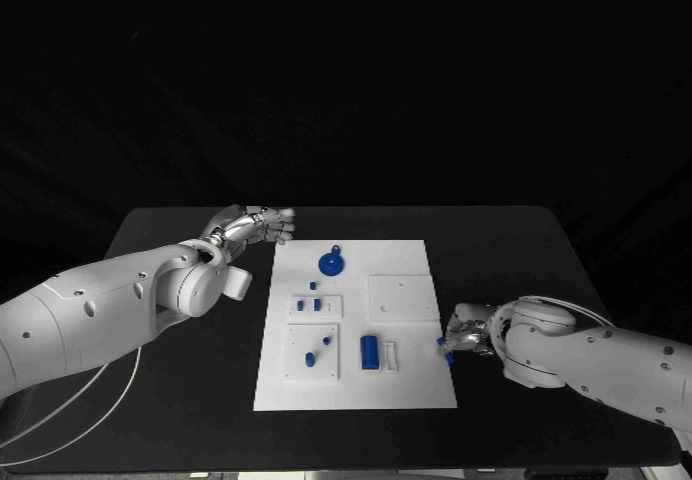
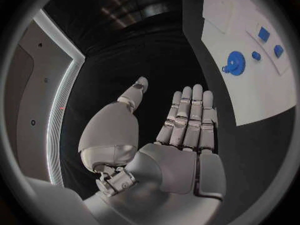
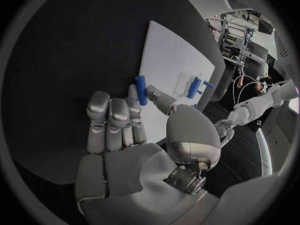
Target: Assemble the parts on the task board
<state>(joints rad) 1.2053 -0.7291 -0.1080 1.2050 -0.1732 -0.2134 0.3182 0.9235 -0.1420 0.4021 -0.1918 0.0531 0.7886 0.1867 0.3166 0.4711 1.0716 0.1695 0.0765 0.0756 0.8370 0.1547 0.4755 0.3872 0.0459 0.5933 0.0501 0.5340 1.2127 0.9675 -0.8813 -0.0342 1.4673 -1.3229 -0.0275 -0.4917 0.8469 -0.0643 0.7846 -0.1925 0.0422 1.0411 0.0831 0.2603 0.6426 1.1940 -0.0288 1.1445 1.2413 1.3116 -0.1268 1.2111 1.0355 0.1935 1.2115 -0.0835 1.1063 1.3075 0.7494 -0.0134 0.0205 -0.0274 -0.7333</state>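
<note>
White task board (image 1: 404, 390) lying flat in the middle of a black table (image 1: 548, 250), with a round blue gear (image 1: 332, 264) near its far end, small blue pegs (image 1: 313, 303) in the recessed blocks at its middle, and a blue cylinder (image 1: 369, 351) lying toward its near end. Left hand (image 1: 254, 226) hovering above the table beside the board's far left corner, fingers straight and together, thumb apart, holding nothing. Right hand (image 1: 464, 334) at the board's near right edge, pinching a short blue peg (image 3: 142, 90) between thumb and fingertip, just off the board's edge
</note>
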